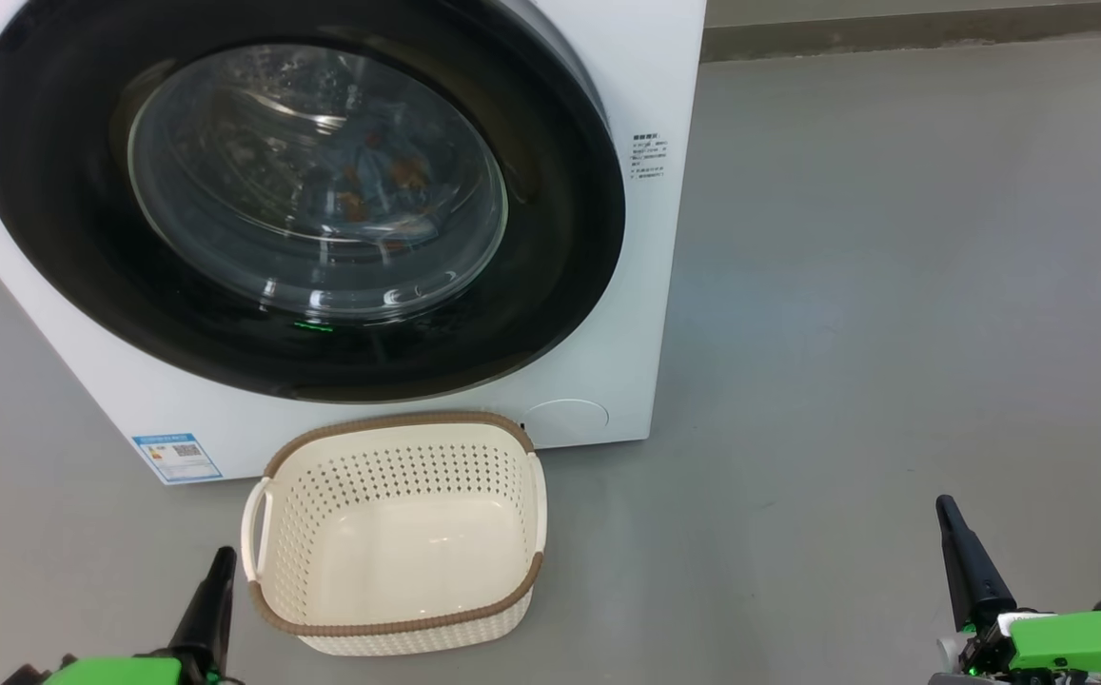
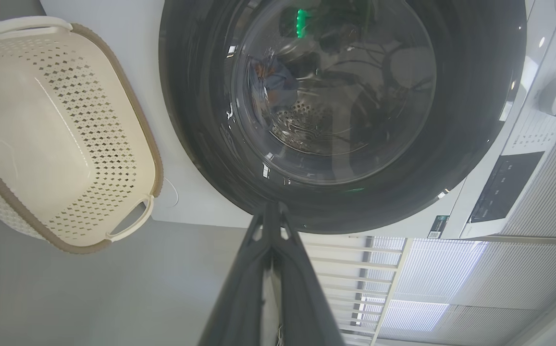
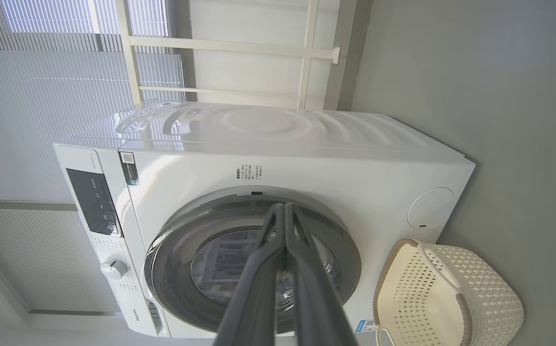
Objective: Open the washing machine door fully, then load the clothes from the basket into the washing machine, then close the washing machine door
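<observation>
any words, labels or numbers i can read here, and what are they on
Nothing reads clearly.
Blue label, low on the big white box-shaped washing machine: too small.
Grey print beside the round black-rimmed glass door: too small.
Dark control panel marks: blurred.

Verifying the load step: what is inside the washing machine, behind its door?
Through the glass of the closed washing machine door, the clothes, light blue with orange-brown prints, lie in the steel drum. The black rim and reflections hide the rest of the drum.
</observation>
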{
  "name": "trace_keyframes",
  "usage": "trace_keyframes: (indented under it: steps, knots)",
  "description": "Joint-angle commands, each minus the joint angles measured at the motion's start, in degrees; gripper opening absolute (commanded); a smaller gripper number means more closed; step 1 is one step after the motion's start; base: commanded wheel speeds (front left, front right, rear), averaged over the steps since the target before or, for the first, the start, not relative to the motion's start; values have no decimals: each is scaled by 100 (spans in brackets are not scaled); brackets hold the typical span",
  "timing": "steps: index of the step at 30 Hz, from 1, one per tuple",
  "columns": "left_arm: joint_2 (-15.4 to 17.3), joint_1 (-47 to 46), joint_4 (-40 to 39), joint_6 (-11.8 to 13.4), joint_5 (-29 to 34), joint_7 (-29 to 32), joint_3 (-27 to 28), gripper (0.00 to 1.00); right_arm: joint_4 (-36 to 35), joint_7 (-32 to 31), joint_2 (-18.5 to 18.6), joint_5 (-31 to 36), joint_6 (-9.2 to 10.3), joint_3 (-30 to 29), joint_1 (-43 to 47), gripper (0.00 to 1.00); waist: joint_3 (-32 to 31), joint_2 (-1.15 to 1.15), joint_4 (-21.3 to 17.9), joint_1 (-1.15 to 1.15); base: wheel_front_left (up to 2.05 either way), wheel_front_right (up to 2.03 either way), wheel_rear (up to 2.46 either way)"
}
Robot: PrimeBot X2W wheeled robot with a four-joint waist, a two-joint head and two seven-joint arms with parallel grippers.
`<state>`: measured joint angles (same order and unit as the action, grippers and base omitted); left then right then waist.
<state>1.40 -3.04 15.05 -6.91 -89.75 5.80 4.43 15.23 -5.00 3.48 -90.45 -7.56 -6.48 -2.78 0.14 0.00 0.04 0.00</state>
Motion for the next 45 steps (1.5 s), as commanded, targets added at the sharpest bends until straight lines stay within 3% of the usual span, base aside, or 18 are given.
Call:
trace_keyframes:
  steps: [1, 45]
  knots:
    - [146, -301, -100, -55, -168, 47, 202, 0, -130, -62, 3, -162, 7, 85, -323, 0, 2, 0, -2, 0, 0, 0, 0]
    - [148, -315, -99, -58, -242, 68, 207, 0, -123, -116, -28, -205, 8, 36, -337, 0, 4, 0, -4, 0, 0, 0, 0]
